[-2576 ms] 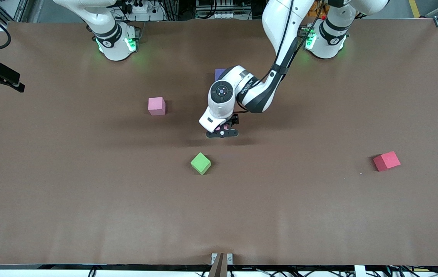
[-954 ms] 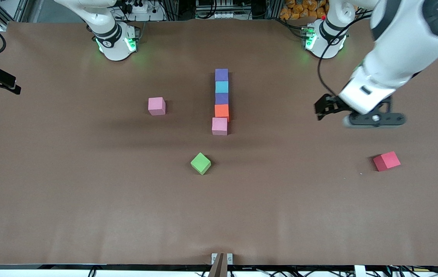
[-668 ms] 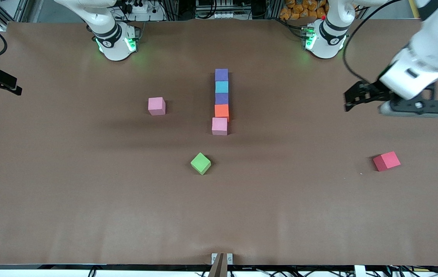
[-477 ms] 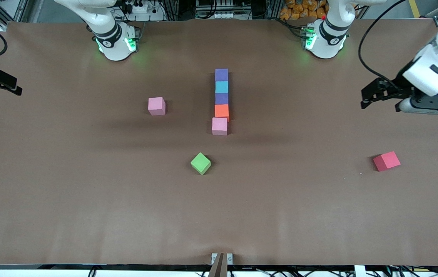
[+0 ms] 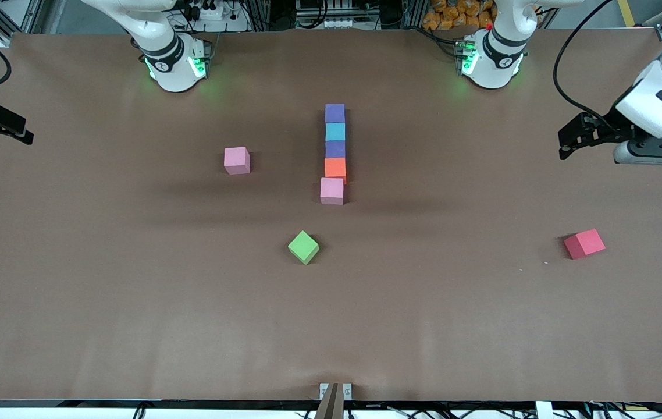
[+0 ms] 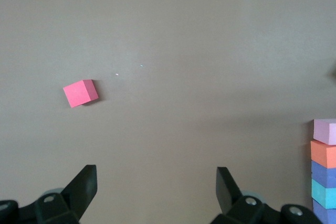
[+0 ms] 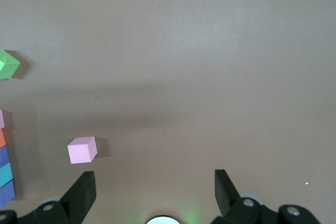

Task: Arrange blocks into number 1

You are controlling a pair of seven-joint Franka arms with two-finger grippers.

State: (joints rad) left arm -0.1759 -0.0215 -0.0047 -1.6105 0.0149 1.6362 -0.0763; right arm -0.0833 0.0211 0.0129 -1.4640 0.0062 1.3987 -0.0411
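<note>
A line of five matte foam cubes runs down the middle of the brown table [image 5: 482,326], starting near the edge where the robots' bases stand: a purple cube [image 5: 335,113], a sky-blue cube [image 5: 335,131], a second purple cube [image 5: 335,149], an orange cube [image 5: 335,168] and a pink cube [image 5: 331,191], each touching the next, the pink one set slightly off the line toward the right arm's end. A second pink foam cube [image 5: 237,160] sits alone toward the right arm's end, level with the line. A green foam cube [image 5: 303,247], turned cornerwise, lies nearer the front camera than the line, and a red foam cube [image 5: 584,243] lies well apart, close to the edge at the left arm's end. The left gripper [image 6: 155,184] hangs over that end, its jaws wide apart and holding nothing. The right gripper [image 7: 153,184], likewise spread and empty, is over the table's edge at the right arm's end and waits. The stem of the numeral looks laid; the judgement is that only a flag cube beside the top purple cube remains, if one is wanted, and the loose pink cube looks the handiest for it.
</note>
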